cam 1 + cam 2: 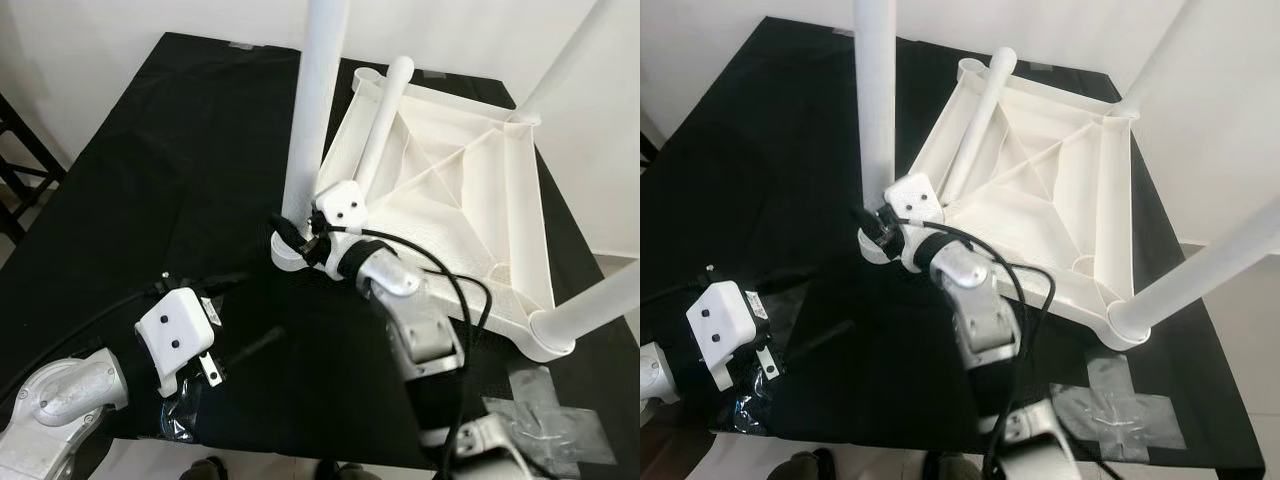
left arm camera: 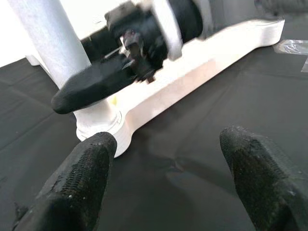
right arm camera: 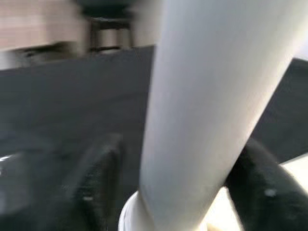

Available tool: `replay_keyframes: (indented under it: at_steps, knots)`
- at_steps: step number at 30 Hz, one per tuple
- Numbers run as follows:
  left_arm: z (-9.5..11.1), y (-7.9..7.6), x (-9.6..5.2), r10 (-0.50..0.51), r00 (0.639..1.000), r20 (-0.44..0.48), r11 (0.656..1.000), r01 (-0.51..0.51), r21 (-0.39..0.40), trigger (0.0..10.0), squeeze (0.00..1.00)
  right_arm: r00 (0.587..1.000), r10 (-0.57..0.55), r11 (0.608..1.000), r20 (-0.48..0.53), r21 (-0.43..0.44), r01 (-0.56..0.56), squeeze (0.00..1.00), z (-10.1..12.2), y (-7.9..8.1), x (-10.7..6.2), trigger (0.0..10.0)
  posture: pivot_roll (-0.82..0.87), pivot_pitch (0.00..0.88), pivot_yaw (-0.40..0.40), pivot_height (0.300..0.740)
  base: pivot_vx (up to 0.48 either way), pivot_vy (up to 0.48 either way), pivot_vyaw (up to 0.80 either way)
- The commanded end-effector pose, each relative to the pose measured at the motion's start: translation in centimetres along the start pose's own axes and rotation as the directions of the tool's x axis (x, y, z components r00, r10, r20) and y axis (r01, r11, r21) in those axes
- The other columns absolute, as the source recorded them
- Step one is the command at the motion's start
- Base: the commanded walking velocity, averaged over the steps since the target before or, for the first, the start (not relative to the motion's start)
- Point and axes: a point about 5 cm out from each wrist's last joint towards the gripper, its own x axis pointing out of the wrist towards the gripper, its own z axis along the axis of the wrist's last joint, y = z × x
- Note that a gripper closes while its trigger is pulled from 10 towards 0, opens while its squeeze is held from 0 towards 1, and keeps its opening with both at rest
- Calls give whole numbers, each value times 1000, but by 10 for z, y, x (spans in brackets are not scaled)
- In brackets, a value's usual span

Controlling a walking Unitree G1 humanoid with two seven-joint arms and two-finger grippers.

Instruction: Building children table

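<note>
While the white children's table top (image 1: 450,190) lies upside down on the black-covered desk (image 1: 150,180), three white legs stand in its corner sockets and a fourth loose leg (image 1: 380,120) lies across its ribbed underside. Left eye view: the right gripper (image 1: 295,235) sits at the base of the near upright leg (image 1: 315,110), just above the corner socket (image 1: 285,258), with its jaws set on either side of that leg. The left gripper (image 1: 235,330) hovers over bare cloth beside that socket, apart from the table top, with a clear plastic bag (image 1: 180,415) below it at the desk's near edge. Grey tape strips (image 1: 550,415) lie on the cloth near the table top's other near corner.

Right eye view: the same arrangement, the right arm's black cable (image 1: 1025,275) looping over the table top's near rim.

Left wrist view: the left gripper's two black fingers (image 2: 79,185) are spread wide, with nothing between them; beyond them stand the upright leg, its socket and one black finger (image 2: 91,84) of the right gripper against the leg.

Right wrist view: blurred; the white leg (image 3: 211,106) stands between the two dark fingers (image 3: 98,178) of the right gripper, which stand open around it near the socket. They do not grip it.
</note>
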Motion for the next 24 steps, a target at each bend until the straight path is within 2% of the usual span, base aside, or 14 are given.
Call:
replay_keyframes:
  at_steps: [1, 3, 4, 5, 6, 10, 11, 12, 14, 18, 19, 21, 22, 24]
  knots:
    - [-3, -3, 1, -21, 1000, -6, 1000, 21, -14, 10000, 0, 981, 174, 985, 90, -29, -172, 1000, 14, 0, -1, 10000, 127, 228, -132, 740, 0, 0, 0]
    - [-3, -4, 2, -21, 1000, -6, 1000, 21, -13, 10000, 0, 973, 207, 978, 105, -38, -204, 1000, 18, -6, -3, 10000, 130, 230, -132, 740, 0, 0, 0]
    - [-2, -4, 2, -22, 1000, -5, 1000, 22, -12, 10000, 0, 952, 294, 952, 86, -117, -283, 604, 22, -17, -6, 10000, 134, 233, -136, 740, 0, 0, 0]
    - [-2, -4, 2, -21, 1000, -4, 1000, 21, -12, 10000, 0, 935, 349, 928, 65, -162, -335, 0, 25, -21, -7, 10000, 136, 238, -139, 740, 0, 0, 0]
    - [-2, -4, 2, -21, 1000, -4, 1000, 21, -12, 10000, 0, 935, 349, 928, 65, -162, -335, 0, 25, -21, -7, 10000, 136, 238, -139, 740, 0, 0, 0]
    - [-2, -4, 2, -20, 1000, -5, 1000, 20, -12, 10000, 0, 900, 434, 886, 34, -198, -419, 0, 29, -27, -8, 10000, 138, 242, -139, 740, 0, 0, 0]
    - [-1, -4, 1, -21, 1000, -6, 1000, 21, -12, 10000, 0, 866, 499, 851, 13, -197, -487, 0, 32, -31, -7, 10000, 145, 252, -142, 740, 0, 0, 0]
    - [-1, -4, 1, -21, 1000, -6, 1000, 21, -12, 10000, 0, 866, 499, 851, 13, -197, -487, 0, 32, -31, -7, 10000, 145, 252, -142, 740, 0, 0, 0]
    - [0, -5, 1, -22, 1000, -7, 1000, 22, -12, 10000, 0, 818, 576, 806, 0, -169, -568, 0, 36, -38, -5, 10000, 149, 259, -145, 740, 0, 0, 0]
    - [0, -6, 0, -22, 1000, -9, 1000, 22, -12, 10000, 0, 805, 593, 796, -2, -150, -587, 0, 37, -43, -1, 10000, 160, 271, -150, 740, 0, 0, 0]
    - [1, -7, -1, -20, 1000, -12, 1000, 20, -13, 10000, 0, 800, 600, 793, -1, -136, -594, 0, 38, -45, 5, 1961, 165, 278, -152, 740, 0, 0, 0]
    - [1, -7, -2, -20, 1000, -14, 1000, 20, -13, 10000, 0, 796, 605, 790, 3, -128, -600, 0, 39, -46, 7, 1961, 165, 278, -152, 740, 0, 0, 0]
    - [2, -7, -3, -19, 1000, -17, 1000, 19, -14, 10000, 0, 773, 634, 768, 13, -118, -629, 0, 39, -46, 10, 0, 173, 286, -154, 740, 0, 0, 0]
    - [2, -7, -3, -19, 1000, -17, 1000, 19, -14, 10000, 0, 773, 634, 768, 13, -118, -629, 0, 39, -46, 10, 0, 173, 286, -154, 740, 0, 0, 0]
